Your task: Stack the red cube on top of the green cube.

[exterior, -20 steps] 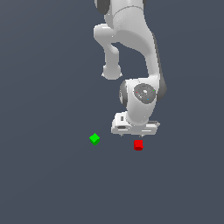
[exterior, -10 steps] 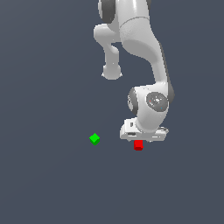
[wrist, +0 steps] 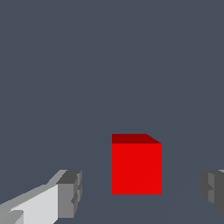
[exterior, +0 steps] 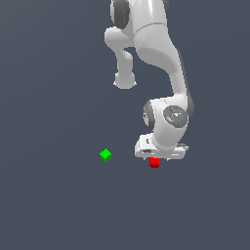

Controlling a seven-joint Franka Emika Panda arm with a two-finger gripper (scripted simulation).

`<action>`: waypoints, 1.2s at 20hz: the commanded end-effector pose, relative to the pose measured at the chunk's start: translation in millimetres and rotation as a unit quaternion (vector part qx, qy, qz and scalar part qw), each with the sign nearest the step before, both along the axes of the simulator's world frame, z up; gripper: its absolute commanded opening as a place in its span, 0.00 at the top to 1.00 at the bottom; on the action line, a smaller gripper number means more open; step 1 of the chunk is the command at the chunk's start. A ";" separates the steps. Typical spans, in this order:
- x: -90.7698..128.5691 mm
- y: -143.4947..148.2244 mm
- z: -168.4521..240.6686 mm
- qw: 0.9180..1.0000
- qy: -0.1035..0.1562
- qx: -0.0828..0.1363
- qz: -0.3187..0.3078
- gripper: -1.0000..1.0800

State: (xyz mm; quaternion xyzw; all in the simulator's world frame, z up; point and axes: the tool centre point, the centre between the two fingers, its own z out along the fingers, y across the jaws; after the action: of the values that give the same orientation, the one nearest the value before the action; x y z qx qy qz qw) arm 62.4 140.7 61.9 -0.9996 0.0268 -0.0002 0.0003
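Note:
The red cube lies on the grey floor, partly hidden under the white gripper in the exterior view. In the wrist view the red cube sits between the two fingertips, with clear gaps on both sides. The gripper is open and low above the cube, not touching it. The green cube, seen as a diamond, lies apart toward the exterior view's left of the gripper. It is out of the wrist view.
The white arm rises above the gripper. The grey floor spreads all around the cubes.
The arm has come down over the red cube. The gripper now hides more of the cube. Neither cube has moved.

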 end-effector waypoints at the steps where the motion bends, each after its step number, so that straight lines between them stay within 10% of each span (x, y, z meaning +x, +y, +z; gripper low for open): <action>1: -0.5 0.0 -10.6 1.000 0.001 0.000 0.000 0.04; 12: 1.0 0.1 -42.0 1.000 0.000 0.000 0.000 0.04; 13: 1.0 0.1 -42.0 1.000 0.000 0.000 0.000 1.00; 24: 0.7 0.3 -42.0 1.000 0.001 0.000 0.000 1.00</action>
State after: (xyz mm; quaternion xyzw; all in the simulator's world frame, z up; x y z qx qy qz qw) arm 63.1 140.9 19.7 -0.9996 0.0273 0.0004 -0.0001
